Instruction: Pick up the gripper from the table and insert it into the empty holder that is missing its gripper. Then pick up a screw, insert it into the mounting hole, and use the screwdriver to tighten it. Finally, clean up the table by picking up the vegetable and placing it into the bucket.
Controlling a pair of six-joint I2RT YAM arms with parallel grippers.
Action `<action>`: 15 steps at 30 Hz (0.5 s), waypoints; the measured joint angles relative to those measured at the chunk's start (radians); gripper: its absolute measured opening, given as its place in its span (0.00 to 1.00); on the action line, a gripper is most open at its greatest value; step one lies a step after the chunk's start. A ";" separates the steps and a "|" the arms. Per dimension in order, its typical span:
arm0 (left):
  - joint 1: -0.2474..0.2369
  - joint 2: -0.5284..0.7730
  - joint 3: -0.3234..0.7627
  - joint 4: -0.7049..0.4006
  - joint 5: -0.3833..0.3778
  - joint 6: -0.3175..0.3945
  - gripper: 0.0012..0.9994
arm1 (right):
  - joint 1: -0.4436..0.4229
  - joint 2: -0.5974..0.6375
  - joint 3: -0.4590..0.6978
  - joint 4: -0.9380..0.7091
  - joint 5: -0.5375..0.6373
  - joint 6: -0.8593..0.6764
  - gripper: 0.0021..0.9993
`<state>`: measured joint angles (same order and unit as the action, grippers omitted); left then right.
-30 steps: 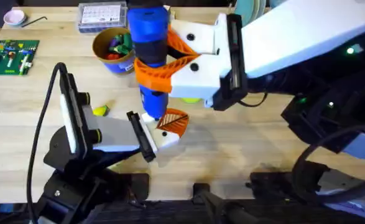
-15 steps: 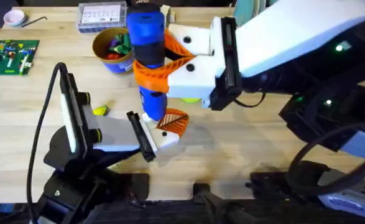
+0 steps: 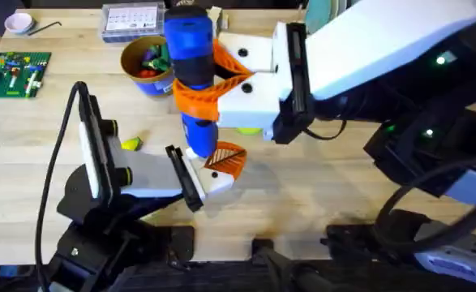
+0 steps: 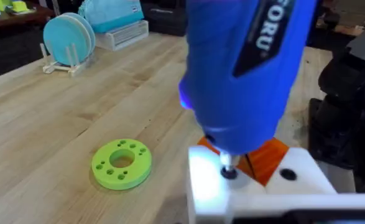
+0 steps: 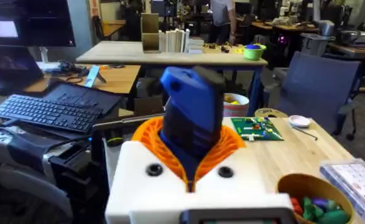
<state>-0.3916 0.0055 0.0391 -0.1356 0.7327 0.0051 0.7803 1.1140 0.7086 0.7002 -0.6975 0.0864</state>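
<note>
My right gripper (image 3: 207, 91) reaches in from the right, shut on the blue screwdriver (image 3: 191, 49), which stands upright. The screwdriver tip (image 4: 229, 170) presses into a hole in the white holder (image 4: 202, 182) at the front of my left gripper (image 3: 221, 168). The orange ribbed gripper (image 3: 228, 159) sits in that holder (image 3: 216, 182). The left jaws look closed together with nothing between them. The yellow-green vegetable (image 3: 130, 143) lies on the table to the left of the screwdriver. The bucket (image 3: 135, 58), holding colourful pieces, stands behind it.
A bright green ring disc (image 4: 121, 163) lies just beyond the holder, half hidden under the right arm (image 3: 250, 130). A green circuit board (image 3: 15, 71), a pink bowl (image 3: 17, 23) and a clear parts box (image 3: 132, 22) sit along the far left.
The right arm and the screwdriver have shifted slightly to the left. The tip stays on the holder and the left arm has not moved.
</note>
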 joint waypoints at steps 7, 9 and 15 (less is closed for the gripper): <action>0.000 0.000 0.000 0.000 0.000 0.003 0.00 | -0.036 -0.026 0.000 0.104 -0.007 0.031 0.02; 0.000 0.000 0.000 0.000 0.000 0.003 0.00 | -0.065 -0.060 0.000 0.106 -0.008 0.047 0.02; 0.000 0.000 0.000 0.000 0.000 0.003 0.00 | -0.126 -0.134 0.000 0.074 -0.030 0.068 0.02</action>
<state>-0.3912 0.0055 0.0391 -0.1352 0.7322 0.0078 0.6540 0.9805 0.7086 0.7741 -0.7271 0.1546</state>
